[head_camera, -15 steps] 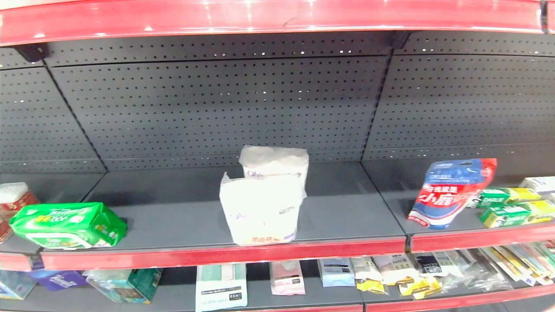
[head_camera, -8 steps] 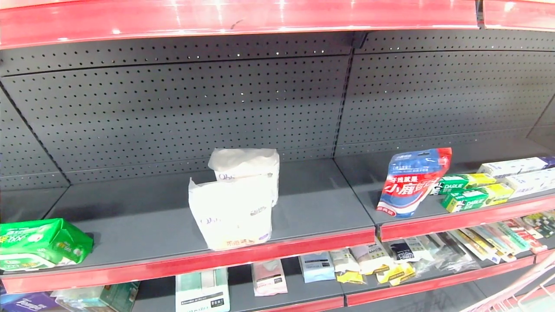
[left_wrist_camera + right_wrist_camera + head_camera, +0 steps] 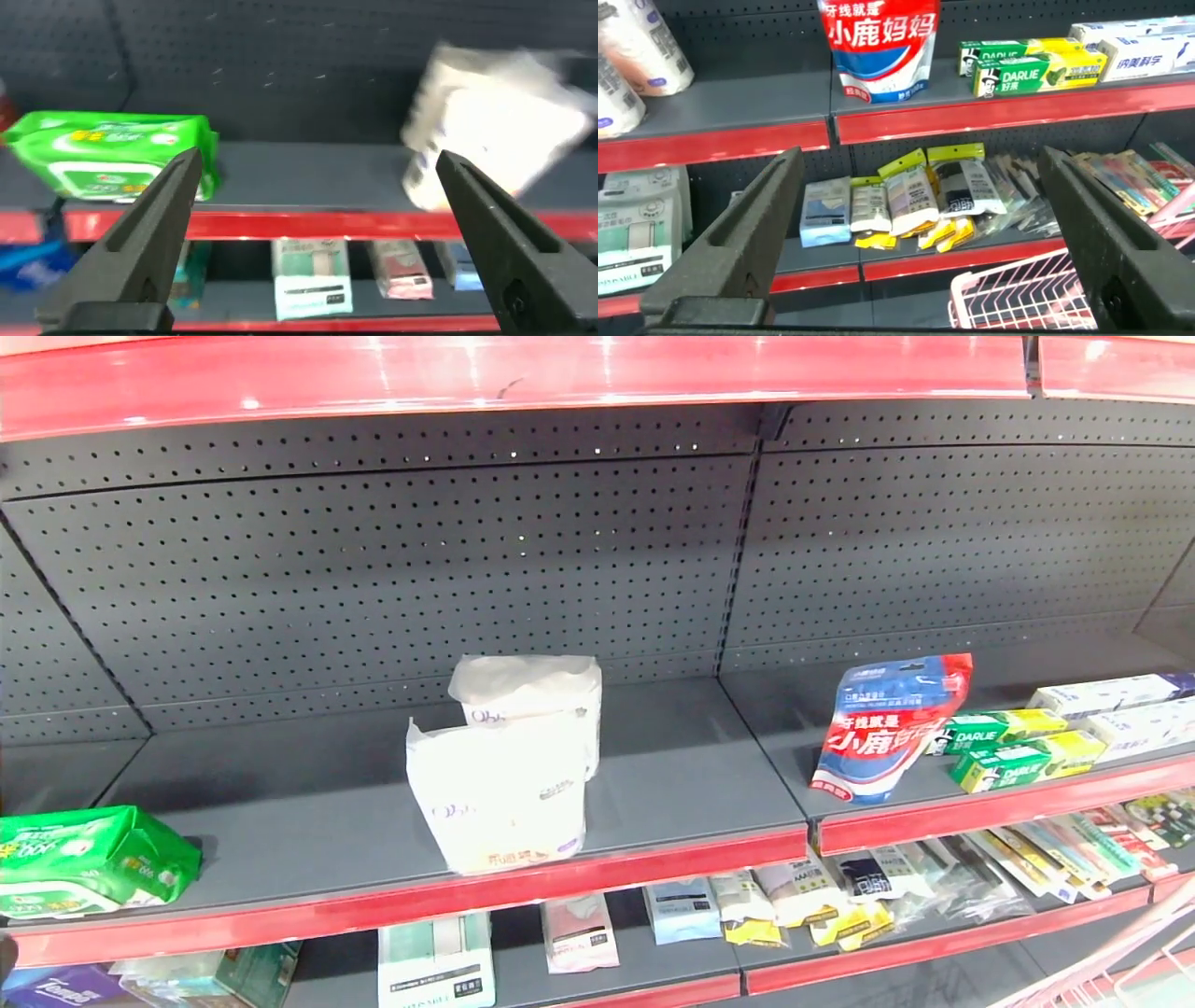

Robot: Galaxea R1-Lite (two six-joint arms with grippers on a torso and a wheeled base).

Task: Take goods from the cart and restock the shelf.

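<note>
Left gripper [image 3: 318, 161] and right gripper [image 3: 920, 154] gape wide, both empty, facing the shelf [image 3: 280, 821], where two white packs [image 3: 504, 793] stand mid-board. The cart [image 3: 1018, 294] sits low at the robot's right.

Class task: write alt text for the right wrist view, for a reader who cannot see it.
The right gripper stands open before store shelves. On the upper shelf a red and blue pouch stands beside green toothpaste boxes; small packets lie on the shelf below, with a pink wire cart nearer the camera.
</note>
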